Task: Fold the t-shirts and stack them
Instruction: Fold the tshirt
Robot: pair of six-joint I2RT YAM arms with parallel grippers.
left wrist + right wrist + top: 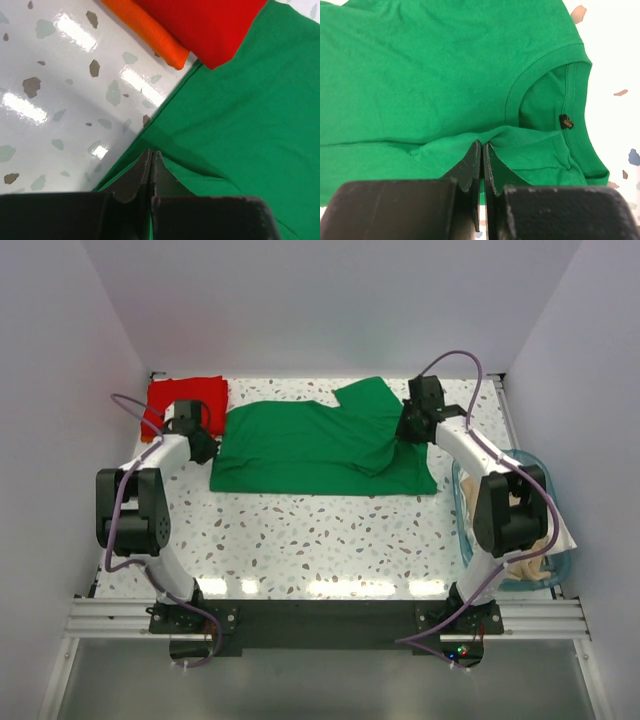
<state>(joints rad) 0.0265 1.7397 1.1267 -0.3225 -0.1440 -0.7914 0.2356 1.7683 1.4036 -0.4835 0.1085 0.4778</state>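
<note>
A bright green t-shirt [320, 445] lies spread across the back half of the table, one sleeve sticking up at the far edge. My left gripper [203, 445] is shut on its left hem; the wrist view shows the fingers [151, 159] pinching green cloth [240, 115]. My right gripper [408, 428] is shut on the shirt's right edge near the collar; its fingers [482, 150] pinch a fold of green cloth [420, 70] beside the neck opening [545, 105]. A folded red t-shirt [187, 398] lies on a folded orange one [145, 25] at the back left.
A translucent blue basket [466, 510] stands at the right edge with beige and white t-shirts [530, 565] in it. White walls close in the back and both sides. The speckled tabletop [320, 540] lies in front of the green shirt.
</note>
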